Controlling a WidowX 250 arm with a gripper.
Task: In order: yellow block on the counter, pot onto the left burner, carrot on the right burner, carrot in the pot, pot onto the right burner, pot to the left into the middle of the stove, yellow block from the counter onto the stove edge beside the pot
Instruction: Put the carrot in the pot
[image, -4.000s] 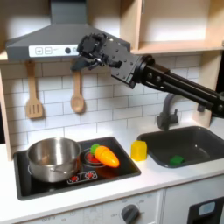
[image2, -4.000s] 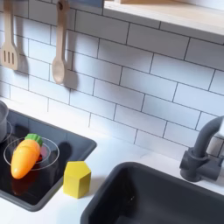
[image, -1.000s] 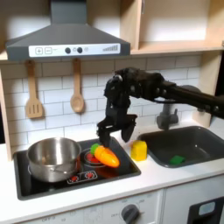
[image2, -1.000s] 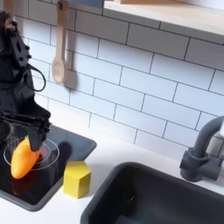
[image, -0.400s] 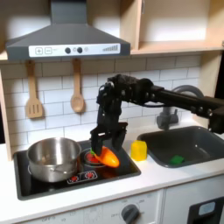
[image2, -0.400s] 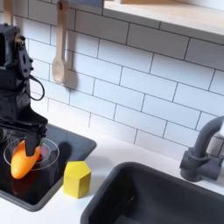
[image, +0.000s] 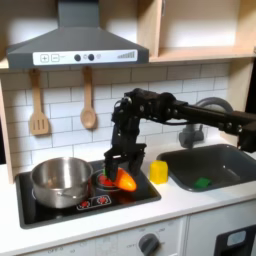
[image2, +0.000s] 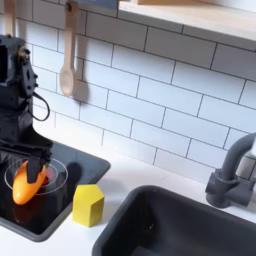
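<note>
Straddling the carrot (image: 122, 179) on the burner, the tool (image: 120, 171) has jaws apart, no grip yet. Block (image: 159, 171) out on surface (image: 190, 203), pot (image: 60, 181) beside tool w/o carrot; carrot-in-pot & later drags left.

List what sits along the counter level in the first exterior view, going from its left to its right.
The pot → the carrot under the gripper → the yellow block → the sink with a small green piece in it.
</note>
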